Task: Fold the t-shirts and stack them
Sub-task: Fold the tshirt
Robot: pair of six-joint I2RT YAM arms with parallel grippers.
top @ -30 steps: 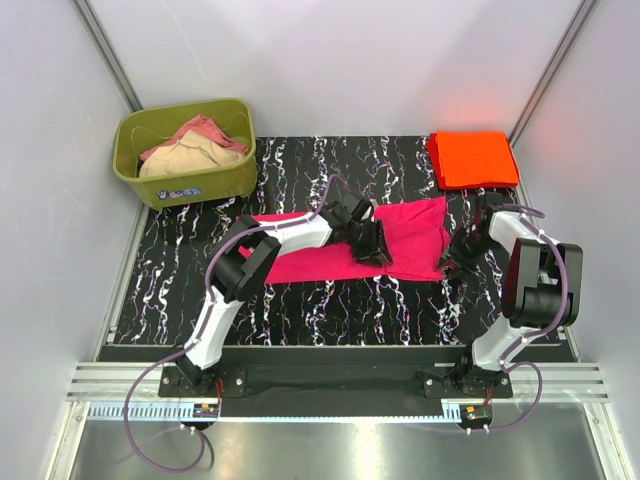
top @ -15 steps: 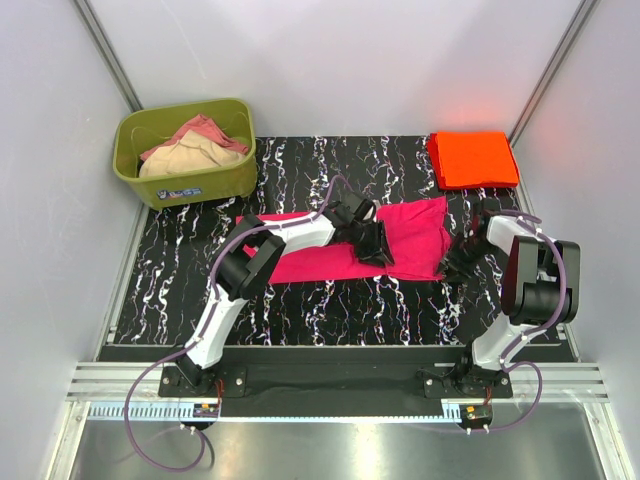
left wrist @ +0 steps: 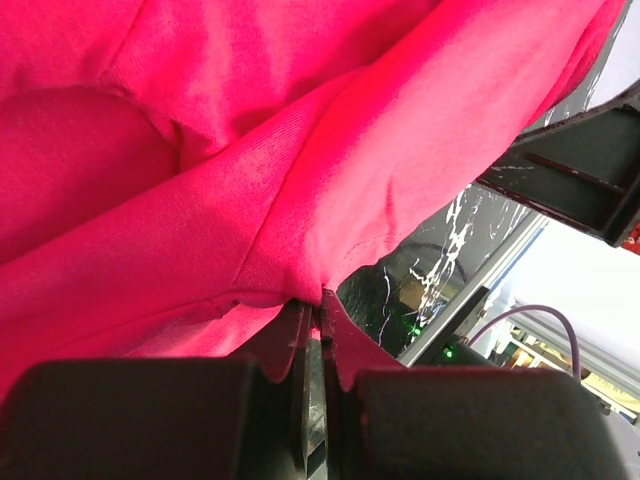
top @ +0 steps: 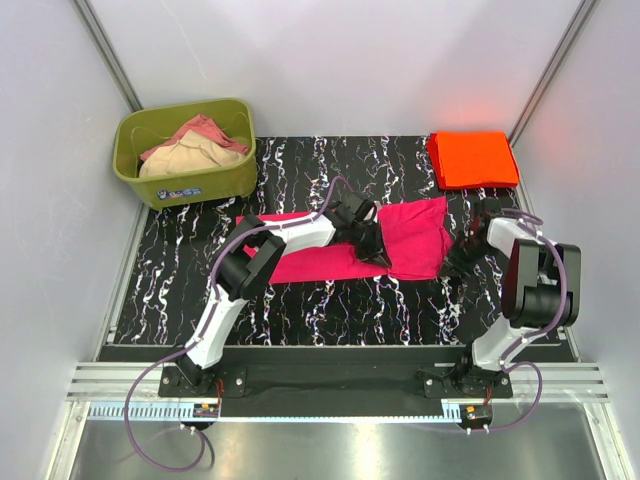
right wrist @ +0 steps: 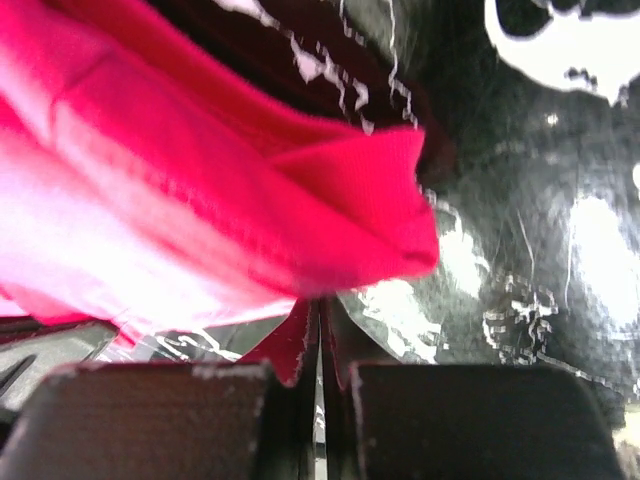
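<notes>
Black white-veined marble bench (top: 300,300) fills the overhead view. A wrinkled hot pink cloth t-shirt (top: 420,235) lies mid-frame, long axis left-right, with a folded orange-red t-shirt (top: 472,158) at upper right. The left gripper (top: 378,256) meets its lower hem and the right gripper (top: 460,262) its lower-right corner. Left wrist view: jaws pinch a pink fold. Right wrist view: jaws are closed on the hemmed corner.

White panel walls (top: 350,60) on three sides, slanted metal posts (top: 105,50) at back corners. Black tabletop (top: 170,290), white marble veining. Olive-green tub (top: 228,180) at far left corner. Aluminium rail (top: 330,385) along near edge, shiny steel sheet (top: 330,445) below. Bright, even light.
</notes>
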